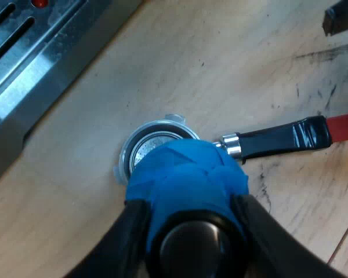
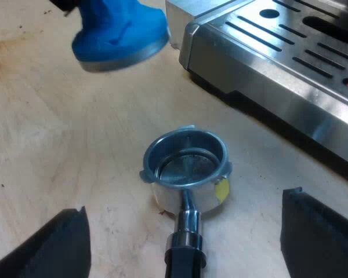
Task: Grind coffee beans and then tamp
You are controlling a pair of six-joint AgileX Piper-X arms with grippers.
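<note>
In the left wrist view, my left gripper is clenching the blue tamper by its sides. It is holding the tamper base-down over the holder, probably so it can drop straight into the basket. The holder is lying on the wooden table near the espresso machine.

In the right wrist view, my right gripper is standing released, 1 finger either side of the holder's handle, likely ready to steady it. The tamper is hovering above the basket, well apart. The basket is showing bare metal, with no grounds visible.
</note>
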